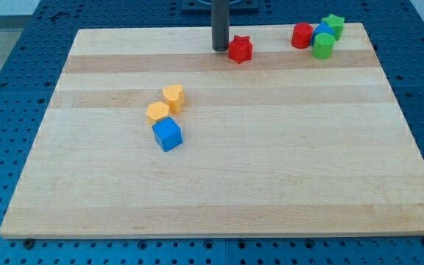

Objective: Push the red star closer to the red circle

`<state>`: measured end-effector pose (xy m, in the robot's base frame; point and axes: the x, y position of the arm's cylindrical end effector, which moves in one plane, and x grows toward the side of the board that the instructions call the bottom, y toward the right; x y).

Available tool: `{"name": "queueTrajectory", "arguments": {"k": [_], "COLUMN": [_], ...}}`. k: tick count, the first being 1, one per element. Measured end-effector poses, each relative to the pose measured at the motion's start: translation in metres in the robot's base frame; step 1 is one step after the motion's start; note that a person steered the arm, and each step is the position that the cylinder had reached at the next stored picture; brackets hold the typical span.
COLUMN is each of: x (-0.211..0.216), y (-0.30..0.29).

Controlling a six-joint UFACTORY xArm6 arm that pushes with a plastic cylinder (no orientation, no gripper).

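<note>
Left-middle of the pale wooden board (219, 206): yellow hexagon block (157, 112), yellow heart block (174, 96), blue cube (168, 135) bunched together. Up top, my tip (220, 48) sits just left of the red star (240, 49). No jaws on me, only a rod. Well right: red circle (302, 35), blue block (322, 32), green cylinder (323, 46), green star (334, 24).

I can read no text, label, brand, number or sign anywhere, neither on my board nor on the blocks.
</note>
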<state>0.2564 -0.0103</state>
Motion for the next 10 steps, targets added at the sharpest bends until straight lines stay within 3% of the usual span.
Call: {"name": "queueTrajectory", "arguments": {"k": [2,7,10], "x": [0.040,-0.014,-0.021], "y": [0.008,0.055,0.093]}}
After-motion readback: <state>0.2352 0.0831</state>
